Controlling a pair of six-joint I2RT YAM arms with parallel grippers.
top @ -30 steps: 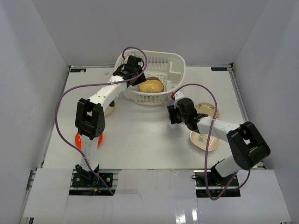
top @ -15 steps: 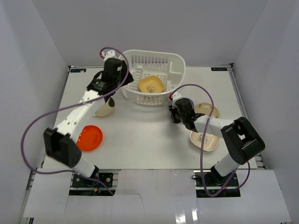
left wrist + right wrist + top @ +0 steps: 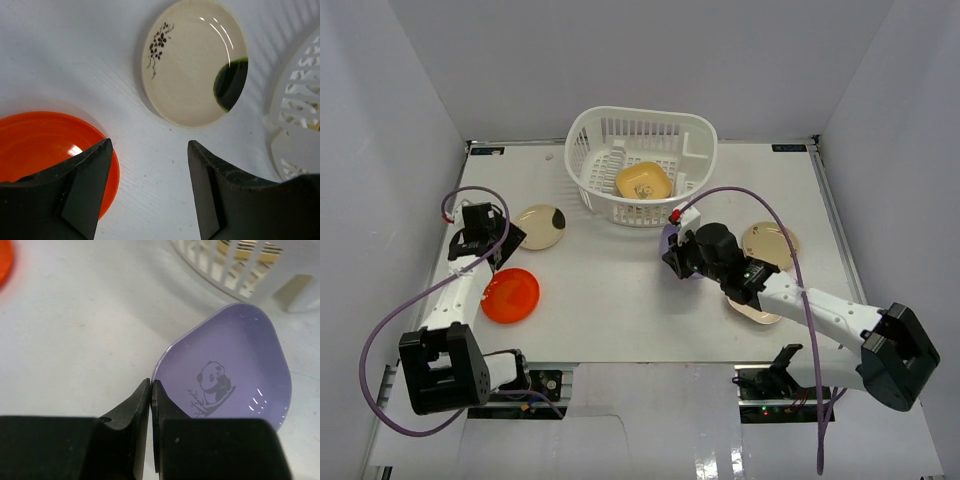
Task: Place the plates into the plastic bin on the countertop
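Top external: lavender plate half-hidden in clamped right gripper; left gripper wide

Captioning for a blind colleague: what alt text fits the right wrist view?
The right gripper pinches the near rim of a lavender panda plate. The slotted white bin stands just behind it on the white countertop.

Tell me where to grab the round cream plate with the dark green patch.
Probably the rim nearest the open left gripper, from above. The round cream plate lies flat on the white countertop, so only its lip offers a hold.
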